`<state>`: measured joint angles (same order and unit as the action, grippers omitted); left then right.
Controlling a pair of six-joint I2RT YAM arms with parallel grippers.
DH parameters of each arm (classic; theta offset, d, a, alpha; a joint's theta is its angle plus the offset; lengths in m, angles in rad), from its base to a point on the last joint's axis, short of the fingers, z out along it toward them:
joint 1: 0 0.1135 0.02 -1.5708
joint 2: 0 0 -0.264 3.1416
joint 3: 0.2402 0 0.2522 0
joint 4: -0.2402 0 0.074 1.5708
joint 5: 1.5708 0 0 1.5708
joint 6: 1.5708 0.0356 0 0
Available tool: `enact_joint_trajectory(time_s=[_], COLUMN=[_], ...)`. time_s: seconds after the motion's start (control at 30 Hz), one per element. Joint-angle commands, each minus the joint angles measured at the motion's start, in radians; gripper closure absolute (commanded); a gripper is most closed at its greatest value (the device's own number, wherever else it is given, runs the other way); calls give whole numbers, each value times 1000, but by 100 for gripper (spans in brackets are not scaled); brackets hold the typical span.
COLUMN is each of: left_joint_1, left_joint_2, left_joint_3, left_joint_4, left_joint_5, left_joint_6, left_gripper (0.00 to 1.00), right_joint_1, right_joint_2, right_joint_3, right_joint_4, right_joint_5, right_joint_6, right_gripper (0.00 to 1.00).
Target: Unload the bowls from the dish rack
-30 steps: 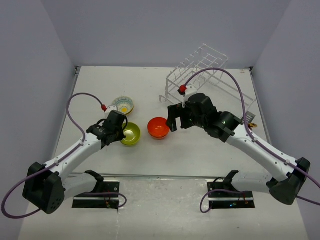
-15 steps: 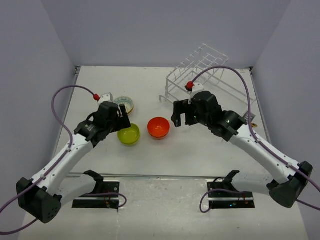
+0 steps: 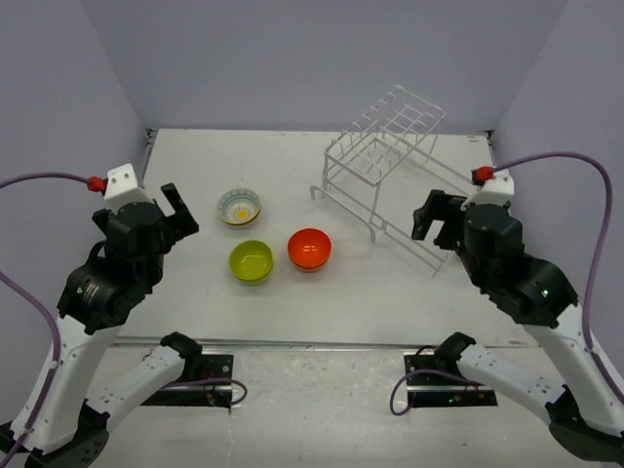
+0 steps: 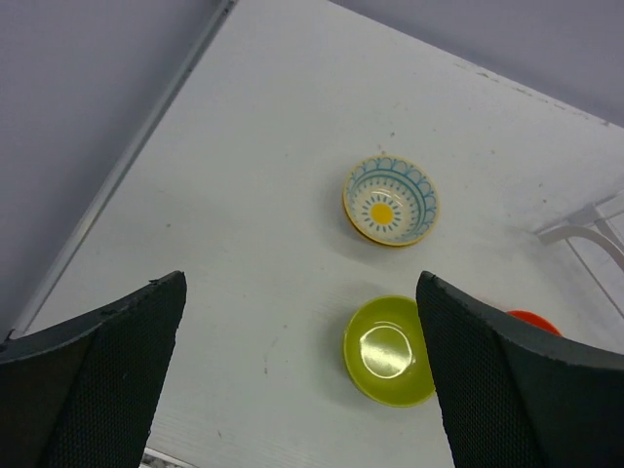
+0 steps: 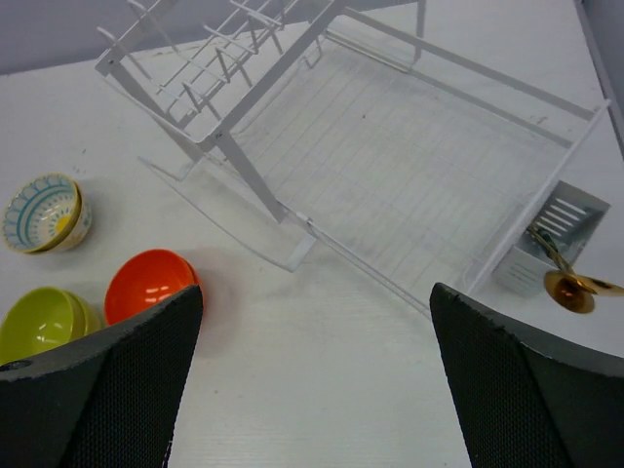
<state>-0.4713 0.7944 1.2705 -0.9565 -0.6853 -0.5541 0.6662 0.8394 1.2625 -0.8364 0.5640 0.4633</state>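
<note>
While the flat white table (image 3: 390,292) is stretching out beneath both arms, the large white thin-wire dish rack (image 3: 382,146) is standing at its far right; the left gripper (image 4: 297,292) is hanging high over the table's left side, jaws spread wide and gripping nothing; the right gripper (image 5: 314,292) is hanging likewise beside the rack; the glossy orange-red round bowl (image 3: 309,249), the lime-green round bowl (image 3: 252,261) and the cream bowl with blue pattern (image 3: 239,206) are sitting upright on the table, clustered left of the rack.
</note>
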Motion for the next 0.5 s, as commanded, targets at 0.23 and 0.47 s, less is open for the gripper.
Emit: enact_joint_trajectory(time_s=[0.23, 0.47], left_joint_1=[8, 8], left_joint_2=[-130, -188], left_joint_3=[-5, -109], left_joint_4=[-88, -39], left_joint_5=[-164, -168], left_joint_6=[68, 42], left_gripper=[0, 0], right_joint_1=[1, 1], right_joint_2=[-354, -448], right_joint_3=[-139, -204], right_joint_4=[-126, -81], right_joint_5=[54, 45], right_joint_6=[-2, -20], right_gripper=[1, 1])
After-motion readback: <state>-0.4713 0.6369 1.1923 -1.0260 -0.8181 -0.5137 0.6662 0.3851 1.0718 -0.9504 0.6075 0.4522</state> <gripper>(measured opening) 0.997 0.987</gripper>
